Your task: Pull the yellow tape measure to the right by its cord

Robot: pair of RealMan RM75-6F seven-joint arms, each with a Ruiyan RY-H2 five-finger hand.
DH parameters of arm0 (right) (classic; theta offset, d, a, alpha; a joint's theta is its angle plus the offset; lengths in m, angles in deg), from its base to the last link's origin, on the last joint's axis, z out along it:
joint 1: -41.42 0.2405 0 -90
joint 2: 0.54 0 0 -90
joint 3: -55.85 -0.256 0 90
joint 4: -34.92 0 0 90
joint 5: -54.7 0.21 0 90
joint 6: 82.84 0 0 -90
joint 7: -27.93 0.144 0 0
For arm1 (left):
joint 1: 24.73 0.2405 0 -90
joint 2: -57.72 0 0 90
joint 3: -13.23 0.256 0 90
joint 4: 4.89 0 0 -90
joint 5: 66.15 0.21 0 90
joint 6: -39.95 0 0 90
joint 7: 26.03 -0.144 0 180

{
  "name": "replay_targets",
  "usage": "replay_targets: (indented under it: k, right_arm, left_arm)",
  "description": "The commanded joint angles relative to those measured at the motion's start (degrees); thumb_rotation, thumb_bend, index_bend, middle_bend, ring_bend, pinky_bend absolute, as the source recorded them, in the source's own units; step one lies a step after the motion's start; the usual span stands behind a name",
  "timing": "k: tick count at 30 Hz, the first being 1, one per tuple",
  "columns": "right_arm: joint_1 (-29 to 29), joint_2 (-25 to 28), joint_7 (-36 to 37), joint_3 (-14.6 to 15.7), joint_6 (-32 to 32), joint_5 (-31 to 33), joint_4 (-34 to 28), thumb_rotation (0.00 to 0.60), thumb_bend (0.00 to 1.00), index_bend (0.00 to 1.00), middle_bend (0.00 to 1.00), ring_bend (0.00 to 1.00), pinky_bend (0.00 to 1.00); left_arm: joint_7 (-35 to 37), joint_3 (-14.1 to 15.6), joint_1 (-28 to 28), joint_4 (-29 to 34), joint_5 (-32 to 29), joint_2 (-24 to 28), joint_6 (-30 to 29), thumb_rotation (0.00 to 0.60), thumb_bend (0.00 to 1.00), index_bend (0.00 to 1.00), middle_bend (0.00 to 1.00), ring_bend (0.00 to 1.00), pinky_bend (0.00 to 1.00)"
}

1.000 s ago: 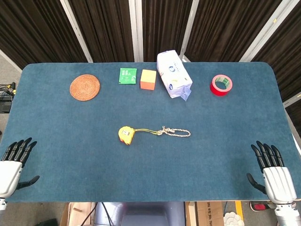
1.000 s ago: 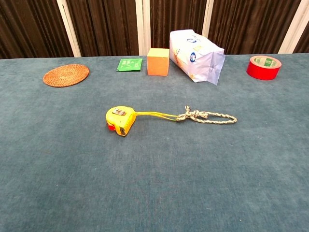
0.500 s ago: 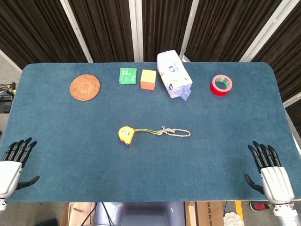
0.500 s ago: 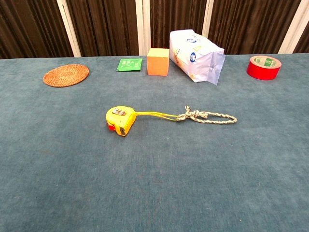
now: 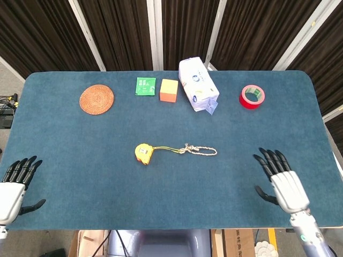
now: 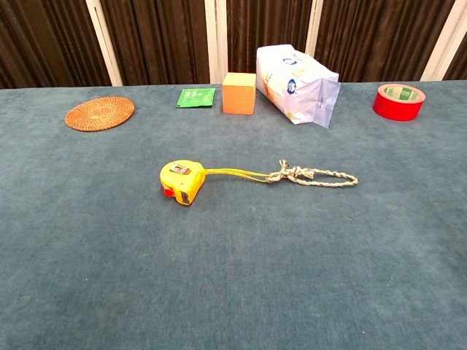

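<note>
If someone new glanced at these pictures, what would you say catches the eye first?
Probably the small yellow tape measure lying alone mid-table, its looped braided cord trailing to the right. Next, the bright row along the far edge: round woven coaster, orange cube, white pouch and red tape roll. The right hand hovers open near the front right.

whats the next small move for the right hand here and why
Probably carry the right hand forward and to the left toward the rope loop at the free end of the cord. The hand is open and holds nothing, well short of the loop, and the yellow tape measure sits untouched at the cord's other end. The left hand rests far off.
</note>
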Motion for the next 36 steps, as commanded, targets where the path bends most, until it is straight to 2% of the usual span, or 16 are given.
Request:
replay_targets:
  k: [1,5,9,16,26,36]
  right_arm:
    - [5.1,-2.2,-4.7,-3.7,5.9,4.4,-3.8,0.6,0.3,0.26,0.01,0.0,0.0]
    - [9.9,-6.6,-10.5,-6.8,11.4,9.9,-4.5,0.6,0.31,0.37,0.05,0.0,0.0]
    - [13.7,-12.0,-15.8,-8.6,15.0,15.0,-2.8,0.6,0.31,0.39,0.07,0.0,0.0]
    - [18.4,-21.4,-23.8,-9.7,18.0,23.0,3.5,0.6,0.34,0.43,0.08,0.0,0.0]
    - [22.9,-30.1,-27.2,-11.6,19.4,30.8,13.7,0.6,0.4,0.45,0.09,0.0,0.0]
    - [24.9,-33.9,-26.7,-12.0,20.0,34.8,20.6,0.6,0.42,0.47,0.09,0.0,0.0]
  left_arm:
    - [0.1,0.0,-0.1,-0.1,-0.1,0.0,0.1,0.6,0.0,0.0,0.0,0.0,0.0]
    - [0.4,0.0,-0.2,-0.1,-0.3,0.1,0.4,0.6,0.0,0.0,0.0,0.0,0.0]
    - [0.6,-0.1,-0.3,-0.2,-0.4,0.2,0.6,0.6,0.0,0.0,0.0,0.0,0.0]
    - [1.0,0.0,-0.5,-0.4,-0.3,0.1,0.8,0.6,0.0,0.0,0.0,0.0,0.0]
    - [1.7,-0.1,-0.9,-0.5,-1.0,0.1,1.9,0.6,0.0,0.0,0.0,0.0,0.0]
    - [2.2,-0.2,-1.3,-0.5,-1.3,-0.1,2.6,0.6,0.0,0.0,0.0,0.0,0.0]
